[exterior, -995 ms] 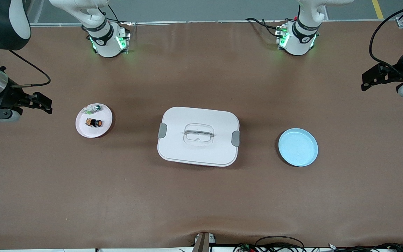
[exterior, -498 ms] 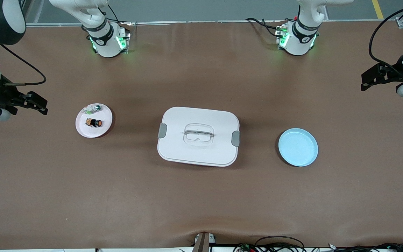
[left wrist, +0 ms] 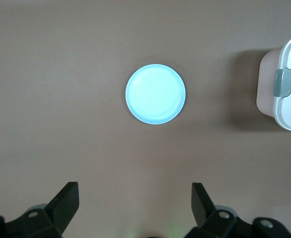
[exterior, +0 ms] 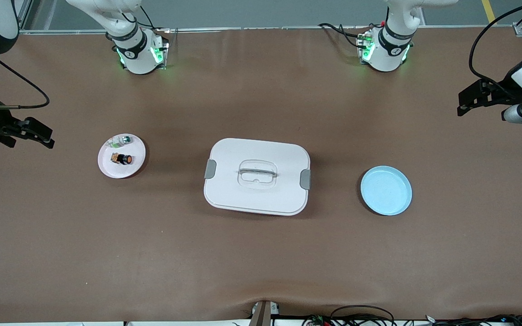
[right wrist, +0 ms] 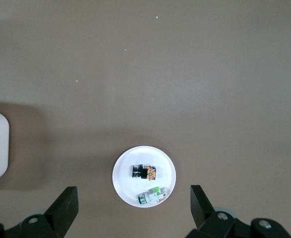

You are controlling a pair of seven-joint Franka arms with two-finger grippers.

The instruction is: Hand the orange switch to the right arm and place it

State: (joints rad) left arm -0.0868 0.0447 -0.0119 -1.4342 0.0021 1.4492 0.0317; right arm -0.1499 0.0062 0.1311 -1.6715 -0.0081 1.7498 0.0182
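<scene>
The orange switch (exterior: 123, 159) (right wrist: 144, 172) lies on its side on a small white plate (exterior: 107, 170) (right wrist: 124, 179), toward the right arm's end of the table. My right gripper (exterior: 43, 135) (right wrist: 133, 191) hangs open high over the bare table beside that plate, closer to the table's end, holding nothing. My left gripper (exterior: 465, 103) (left wrist: 135, 198) is also open and empty. It is up in the air over the left arm's end of the table, apart from the light blue plate (exterior: 385, 190) (left wrist: 155, 93).
A small clear-silver-green part (exterior: 123, 140) (right wrist: 152, 195) shares the white plate with the switch. A white lidded box (exterior: 256, 176) (left wrist: 289, 89) with grey latches and a handle stands mid-table between the two plates. The blue plate holds nothing.
The right gripper has drifted away from the white plate toward the table's end. The left gripper has shifted slightly toward the middle. The switch and plates have not moved.
</scene>
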